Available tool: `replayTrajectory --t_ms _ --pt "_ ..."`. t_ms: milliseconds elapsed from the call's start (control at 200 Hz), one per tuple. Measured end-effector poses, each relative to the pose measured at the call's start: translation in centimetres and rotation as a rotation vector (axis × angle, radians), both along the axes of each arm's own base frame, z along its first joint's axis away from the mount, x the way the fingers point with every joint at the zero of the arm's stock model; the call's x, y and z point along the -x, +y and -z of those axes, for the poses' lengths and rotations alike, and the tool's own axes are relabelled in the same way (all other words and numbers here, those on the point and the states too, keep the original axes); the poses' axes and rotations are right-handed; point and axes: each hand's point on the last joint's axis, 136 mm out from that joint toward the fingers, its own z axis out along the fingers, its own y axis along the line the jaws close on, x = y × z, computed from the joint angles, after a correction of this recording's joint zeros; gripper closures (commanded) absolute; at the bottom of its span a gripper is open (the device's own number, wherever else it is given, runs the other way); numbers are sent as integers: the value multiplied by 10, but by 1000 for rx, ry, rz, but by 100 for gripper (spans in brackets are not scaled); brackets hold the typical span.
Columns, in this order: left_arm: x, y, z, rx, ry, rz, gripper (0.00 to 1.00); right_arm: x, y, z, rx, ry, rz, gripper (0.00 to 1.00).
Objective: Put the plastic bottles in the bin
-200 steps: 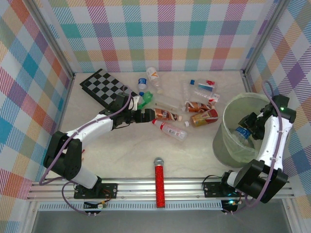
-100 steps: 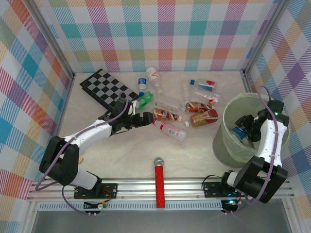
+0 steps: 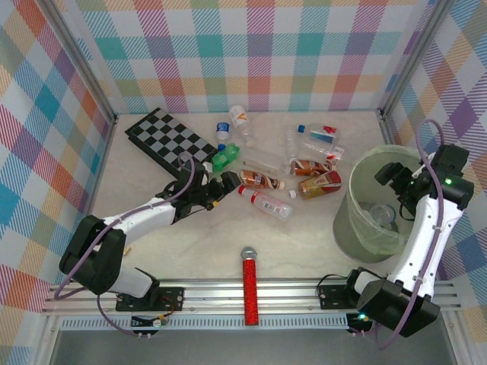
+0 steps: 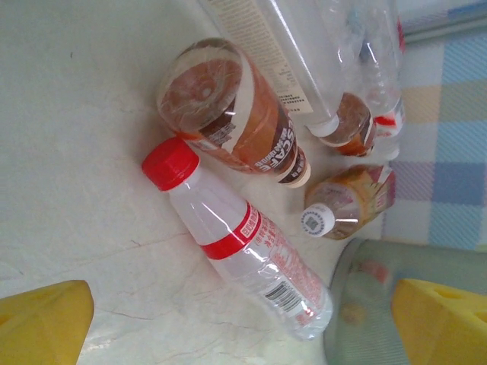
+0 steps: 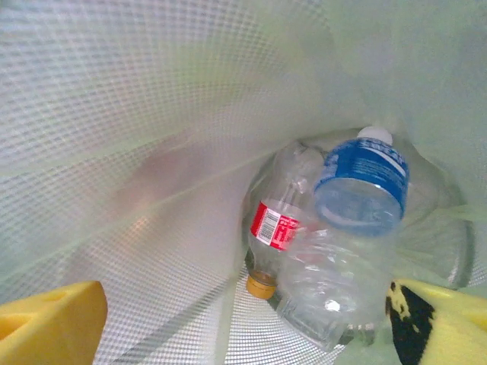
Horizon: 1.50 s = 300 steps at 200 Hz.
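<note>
- My left gripper (image 3: pixel 221 187) is spread wide and empty, low over the desk (image 4: pixel 68 137).
- In front of it, the red-capped clear bottle (image 4: pixel 243 243) lies on its side, just beside the brown-labelled bottle (image 4: pixel 228 114).
- The red-capped one looks empty, so I judge it light, thin-walled, slick and apt to roll. I'd pinch it gently across its labelled middle.
- My right gripper (image 3: pixel 390 177) hangs spread and empty over the bin (image 3: pixel 351 228), where the blue-labelled bottle (image 5: pixel 361 182) rests.

Pale-green bin (image 3: pixel 348 225), black-grey checkerboard (image 3: pixel 168 138)
</note>
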Motion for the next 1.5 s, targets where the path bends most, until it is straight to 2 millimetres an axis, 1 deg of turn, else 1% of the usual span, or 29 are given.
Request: replayTrajectory --t_ms 50,120,225,350,405,490,675,790,895,955,1040,1130,1230,1300,1370,1395,1500 --pt "4 -4 5 36 31 -22 0 3 0 -10 18 -5 -2 1" --pt "8 -14 11 78 68 -32 0 9 -1 -27 55 -13 -3 0" --pt "10 -34 16 137 104 -36 0 16 -1 -59 113 -58 -5 1" --pt "9 -50 24 185 139 -61 4 23 9 -98 145 -149 -28 1" --pt "9 -53 30 192 157 -79 5 26 17 -112 141 -195 -49 1" --pt "10 -57 40 186 179 -111 7 30 31 -127 119 -255 -87 1" --pt "11 -71 58 177 218 -154 11 33 77 -158 -13 -414 -240 0" --pt "2 -75 59 186 210 -183 12 37 101 -173 -101 -494 -316 1" --pt "-5 -82 58 183 197 -195 14 40 115 -180 -149 -553 -360 1" --pt "-9 -85 60 177 198 -203 15 44 121 -179 -177 -567 -375 1" --pt "-15 -92 60 171 198 -206 16 44 125 -175 -200 -570 -389 1" --pt "-20 -95 60 161 204 -217 23 41 124 -170 -219 -562 -394 2" --pt "-19 -95 66 137 218 -239 32 37 123 -165 -232 -558 -394 2" --pt "-19 -93 70 123 228 -254 35 36 123 -164 -233 -563 -398 2" --pt "-18 -92 72 119 234 -267 41 37 124 -164 -232 -570 -404 2" --pt "-19 -92 73 118 235 -273 45 36 124 -164 -231 -573 -406 2" --pt "-20 -93 71 125 231 -280 52 37 125 -163 -231 -583 -414 2"
